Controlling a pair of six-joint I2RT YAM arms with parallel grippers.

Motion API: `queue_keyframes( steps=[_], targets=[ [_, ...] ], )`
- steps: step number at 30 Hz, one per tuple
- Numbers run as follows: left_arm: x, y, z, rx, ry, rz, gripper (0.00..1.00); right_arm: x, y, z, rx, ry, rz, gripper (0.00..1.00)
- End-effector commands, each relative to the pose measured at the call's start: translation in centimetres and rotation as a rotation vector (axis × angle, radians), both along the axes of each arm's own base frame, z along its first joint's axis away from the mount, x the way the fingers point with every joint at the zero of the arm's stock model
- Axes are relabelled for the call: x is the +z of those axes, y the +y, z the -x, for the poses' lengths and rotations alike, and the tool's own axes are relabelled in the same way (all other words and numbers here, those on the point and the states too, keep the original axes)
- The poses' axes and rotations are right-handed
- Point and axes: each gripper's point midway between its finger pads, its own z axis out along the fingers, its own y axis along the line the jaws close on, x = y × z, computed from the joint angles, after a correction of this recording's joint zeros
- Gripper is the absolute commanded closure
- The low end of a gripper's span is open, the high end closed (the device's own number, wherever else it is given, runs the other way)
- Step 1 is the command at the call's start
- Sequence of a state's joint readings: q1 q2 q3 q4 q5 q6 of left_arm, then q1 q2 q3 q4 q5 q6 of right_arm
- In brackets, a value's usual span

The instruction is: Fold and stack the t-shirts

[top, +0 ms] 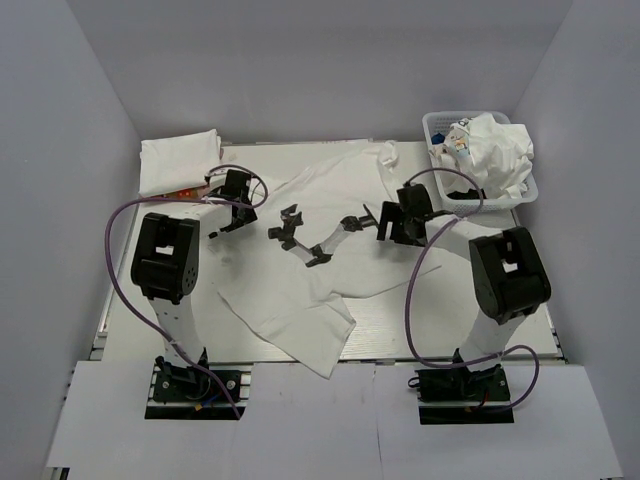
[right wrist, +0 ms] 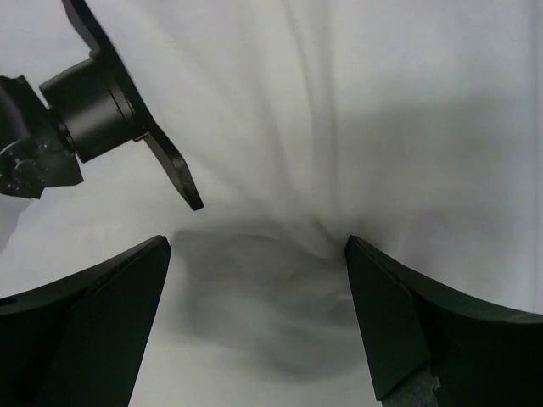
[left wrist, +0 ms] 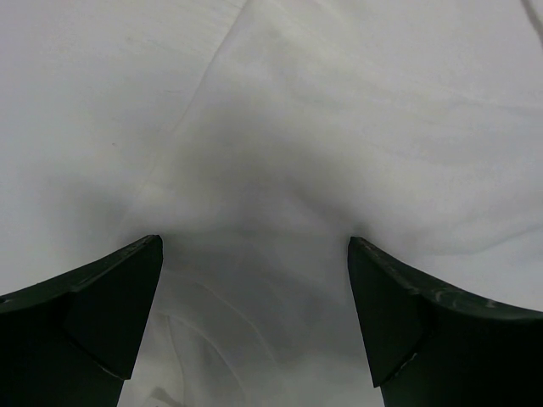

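A white t-shirt (top: 330, 190) lies spread and rumpled across the table's middle, one corner hanging toward the front edge. My left gripper (top: 300, 241) is open and empty low over the shirt's left side. Its view shows only white cloth (left wrist: 280, 127) between the jaws (left wrist: 254, 254). My right gripper (top: 395, 238) is at the shirt's right side, also open and empty (right wrist: 254, 246) low over cloth (right wrist: 356, 102). Part of the shirt's black print (right wrist: 93, 110) shows at the upper left of the right wrist view. A folded white t-shirt (top: 178, 160) lies at the back left.
A white lattice basket (top: 438, 128) stands at the back right, filled with crumpled white shirts (top: 497, 152). Purple cables (top: 115, 260) loop beside both arms. Grey walls close in the back and both sides. The table's front edge (top: 400, 362) runs just before the arm bases.
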State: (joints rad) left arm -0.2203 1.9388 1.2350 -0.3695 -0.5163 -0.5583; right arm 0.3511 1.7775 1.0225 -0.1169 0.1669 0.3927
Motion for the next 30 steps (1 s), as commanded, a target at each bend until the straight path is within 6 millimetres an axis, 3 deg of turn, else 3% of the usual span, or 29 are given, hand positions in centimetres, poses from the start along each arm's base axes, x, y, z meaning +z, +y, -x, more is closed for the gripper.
queue_keyframes(
  steps=[1,2,4,5,6,7,8,10,13,14,15,17,18,19,20,23,24,26,27,30],
  targets=[
    [2.3,-1.8,-1.0,-0.111,-0.038,0.056,0.0,-1.6,-2.2,5.6,-0.12,0.141,0.016,0.1],
    [3.6,-2.0,-1.2,-0.118,-0.067,0.069,0.0,-3.7,-3.4,8.9,-0.168,0.219,0.032,0.1],
    [4.4,-3.2,-0.9,-0.171,-0.09,0.076,0.0,-3.6,-4.2,11.8,-0.218,0.273,0.025,0.1],
    [5.2,-3.4,-1.0,-0.187,-0.105,0.085,0.0,-4.8,-5.0,15.2,-0.272,0.333,0.015,0.1],
    [6.2,-4.3,-1.0,-0.218,-0.134,0.128,0.0,-4.2,-5.1,15.8,-0.288,0.321,-0.012,0.1],
    [6.5,-4.7,-0.9,-0.24,-0.147,0.142,0.0,-5.0,-5.6,18.9,-0.295,0.403,-0.002,0.1],
    [7.2,-5.0,-1.1,-0.262,-0.164,0.154,0.0,-3.8,-5.2,19.1,-0.297,0.367,-0.047,0.1],
    [8.3,-5.9,-1.1,-0.31,-0.206,0.19,0.0,-4.2,-5.2,21.8,-0.291,0.419,-0.064,0.1],
    [8.5,-7.5,-1.7,-0.382,-0.231,0.237,0.0,-1.2,-4.6,19.9,-0.226,0.268,-0.099,0.1],
    [8.7,-8.0,-2.2,-0.398,-0.239,0.254,0.0,0.0,-5.2,18.5,-0.203,0.18,-0.066,0.1],
    [8.5,-8.3,-2.5,-0.408,-0.236,0.265,0.0,2.6,-5.3,16.2,-0.209,0.081,-0.059,0.1],
    [7.8,-9.6,-3.5,-0.456,-0.216,0.302,0.0,4.2,-5.8,14.0,-0.193,-0.004,-0.005,0.1],
    [7.5,-10.1,-3.8,-0.47,-0.209,0.317,0.0,6.8,-5.4,11.8,-0.2,-0.08,-0.023,0.1],
    [7.9,-10.8,-4.6,-0.493,-0.227,0.339,0.0,7.5,-5.2,10.0,-0.198,-0.133,-0.019,0.1],
    [6.7,-11.2,-5.0,-0.499,-0.203,0.349,0.0,7.7,-4.8,8.8,-0.191,-0.138,-0.009,0.1],
    [6.4,-11.9,-6.3,-0.512,-0.197,0.364,0.0,8.4,-3.1,5.2,-0.171,-0.163,-0.036,0.1],
    [5.3,-12.1,-6.5,-0.516,-0.176,0.372,0.0,6.5,-2.3,4.1,-0.149,-0.111,-0.014,0.1],
    [5.0,-12.5,-7.2,-0.526,-0.182,0.382,0.0,6.8,-1.6,2.4,-0.132,-0.12,-0.02,0.1],
    [4.8,-12.8,-7.5,-0.534,-0.183,0.39,0.0,5.2,-1.2,1.1,-0.135,-0.084,0.005,0.1],
    [2.9,-13.7,-7.8,-0.534,-0.154,0.439,0.0,2.7,-1.7,-0.2,-0.159,-0.022,0.053,0.1]
  ],
)
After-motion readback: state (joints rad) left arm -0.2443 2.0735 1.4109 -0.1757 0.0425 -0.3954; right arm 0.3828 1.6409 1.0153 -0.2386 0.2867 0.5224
